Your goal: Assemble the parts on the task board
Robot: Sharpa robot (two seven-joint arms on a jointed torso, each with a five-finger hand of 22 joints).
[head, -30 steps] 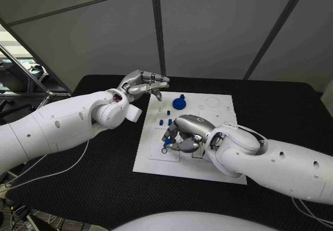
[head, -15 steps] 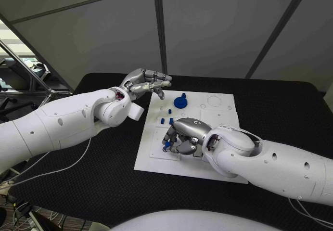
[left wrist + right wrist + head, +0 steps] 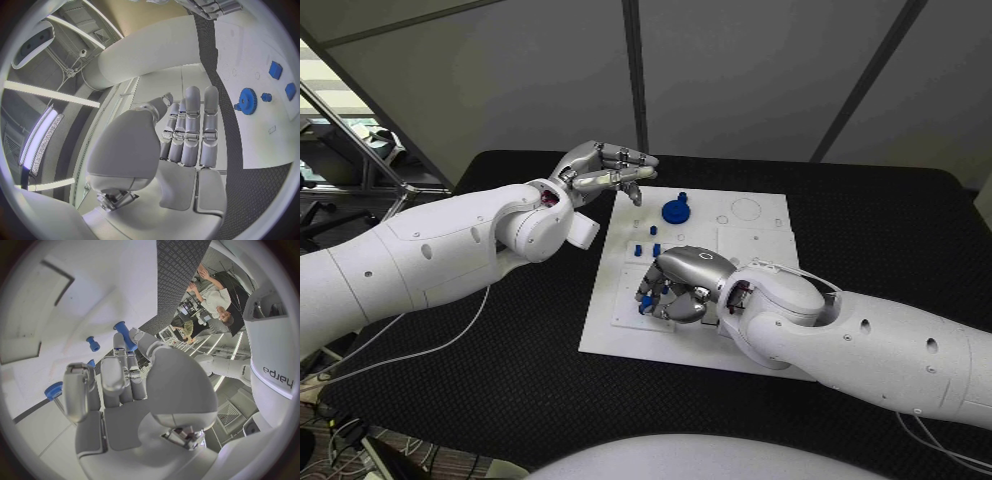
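Observation:
The white task board (image 3: 754, 245) lies mid-table. A blue gear (image 3: 675, 210) stands at its far left, with small blue pegs (image 3: 648, 249) just nearer. My right hand (image 3: 678, 283) hovers curled over the board's near-left part and pinches a blue peg (image 3: 646, 300) at its fingertips. In the right wrist view that peg (image 3: 125, 335) sits between a fingertip and the thumb of the right hand (image 3: 119, 390), with another peg (image 3: 92, 343) and the gear (image 3: 53, 389) on the board beyond. My left hand (image 3: 603, 168) hovers off the board's far-left corner, fingers nearly straight, holding nothing.
The left wrist view shows the left hand (image 3: 187, 135) with fingers side by side, and the gear (image 3: 248, 101) and small blue parts (image 3: 275, 69) on the board (image 3: 250, 40) beyond. Black table (image 3: 488, 350) surrounds the board. Round and square recesses (image 3: 744, 212) mark its far right.
My right hand has crept slightly nearer and lower over the board's near-left part, still curled on the peg. My left hand has barely moved.

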